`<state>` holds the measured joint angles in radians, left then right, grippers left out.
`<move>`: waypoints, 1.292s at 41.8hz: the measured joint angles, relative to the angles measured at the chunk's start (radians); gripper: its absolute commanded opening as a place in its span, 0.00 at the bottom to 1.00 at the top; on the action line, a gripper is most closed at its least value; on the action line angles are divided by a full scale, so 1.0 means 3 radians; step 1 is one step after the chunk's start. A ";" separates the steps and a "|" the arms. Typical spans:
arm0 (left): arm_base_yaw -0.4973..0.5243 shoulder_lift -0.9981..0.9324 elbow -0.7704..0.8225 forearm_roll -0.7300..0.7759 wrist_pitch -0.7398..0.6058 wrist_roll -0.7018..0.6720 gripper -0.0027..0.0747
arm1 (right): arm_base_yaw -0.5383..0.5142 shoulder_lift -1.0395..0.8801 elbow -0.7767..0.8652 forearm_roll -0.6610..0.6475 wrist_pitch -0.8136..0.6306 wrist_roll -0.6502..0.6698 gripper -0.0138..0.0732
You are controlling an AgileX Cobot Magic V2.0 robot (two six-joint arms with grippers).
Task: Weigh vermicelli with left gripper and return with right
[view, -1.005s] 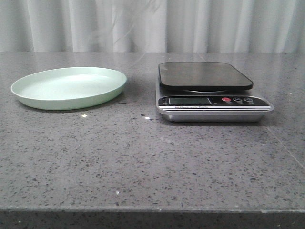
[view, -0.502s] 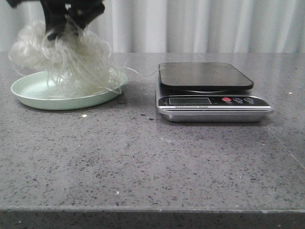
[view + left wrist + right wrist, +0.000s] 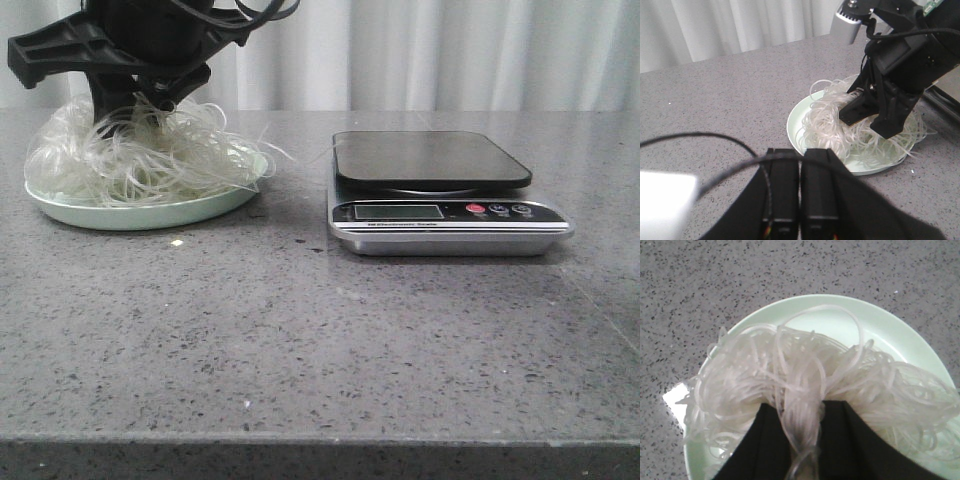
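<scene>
The vermicelli [image 3: 140, 155] is a fluffy whitish tangle resting on the pale green plate [image 3: 130, 215] at the far left of the table. My right gripper [image 3: 150, 100] reaches across from above and is shut on a bundle of its strands. The right wrist view shows the strands [image 3: 805, 370] pinched between the two black fingers [image 3: 770, 440], over the plate [image 3: 880, 320]. My left gripper [image 3: 800, 152] is shut and empty, held back from the plate [image 3: 791, 125], looking at the right gripper [image 3: 870, 115] and vermicelli [image 3: 830, 130]. The scale [image 3: 430, 160] stands bare.
The digital scale has a black platform and a silver base with a display [image 3: 398, 211], right of the plate. White curtains hang behind the grey speckled table. A small crumb [image 3: 177, 242] lies in front of the plate.
The plate was bare a second ago. The right gripper came down from above with the vermicelli, which hung over the plate half a second ago and now rests on it.
</scene>
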<state>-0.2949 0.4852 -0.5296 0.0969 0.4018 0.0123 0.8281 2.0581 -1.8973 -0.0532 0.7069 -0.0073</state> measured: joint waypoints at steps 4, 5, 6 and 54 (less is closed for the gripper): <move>0.0000 0.0000 0.0000 0.0000 0.0000 0.0000 0.21 | 0.0000 0.0000 0.0000 0.0000 0.0000 0.0000 0.47; 0.0000 0.0000 0.0000 0.0000 0.0000 0.0000 0.21 | 0.0000 0.0000 0.0000 0.0000 0.0000 0.0000 0.51; 0.0000 0.0000 0.0000 0.0000 0.0000 0.0000 0.21 | 0.0000 0.0000 0.0000 0.0000 0.0007 0.0000 0.55; 0.0000 0.0000 0.0000 0.0000 0.0000 0.0000 0.21 | -0.0922 -0.0989 -0.0593 0.0000 0.1141 -0.0006 0.33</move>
<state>-0.2949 0.4852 -0.5296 0.0969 0.4018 0.0123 0.5516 1.7613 -2.0752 -0.0532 1.0491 -0.0091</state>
